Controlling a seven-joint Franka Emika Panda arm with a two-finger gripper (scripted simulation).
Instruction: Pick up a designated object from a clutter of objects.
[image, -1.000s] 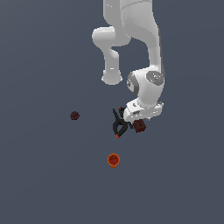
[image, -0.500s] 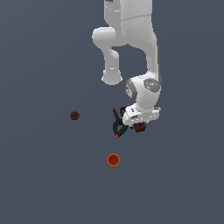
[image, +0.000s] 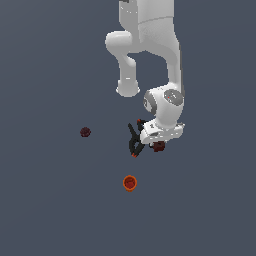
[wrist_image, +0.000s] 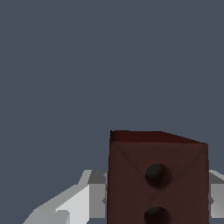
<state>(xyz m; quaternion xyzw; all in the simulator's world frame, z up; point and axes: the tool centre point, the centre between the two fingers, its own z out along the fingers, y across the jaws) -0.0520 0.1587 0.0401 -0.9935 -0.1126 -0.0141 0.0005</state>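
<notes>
The dark red-brown block (wrist_image: 157, 179) with small dark holes on its face fills the lower part of the wrist view, held between my grey fingers (wrist_image: 83, 201). In the exterior view the block (image: 159, 146) sits under the white hand, and my gripper (image: 158, 145) is shut on it. The black clamp with orange tips (image: 135, 142) lies right beside the block, on the exterior view's left of it. I cannot tell whether the block is off the floor.
A dark red ball (image: 85, 132) lies further to the exterior view's left. An orange round cup (image: 130, 183) stands below the clamp in the exterior view. The floor is plain dark grey.
The arm's upper links have shifted slightly. The hand and the block stay in almost the same place beside the clamp.
</notes>
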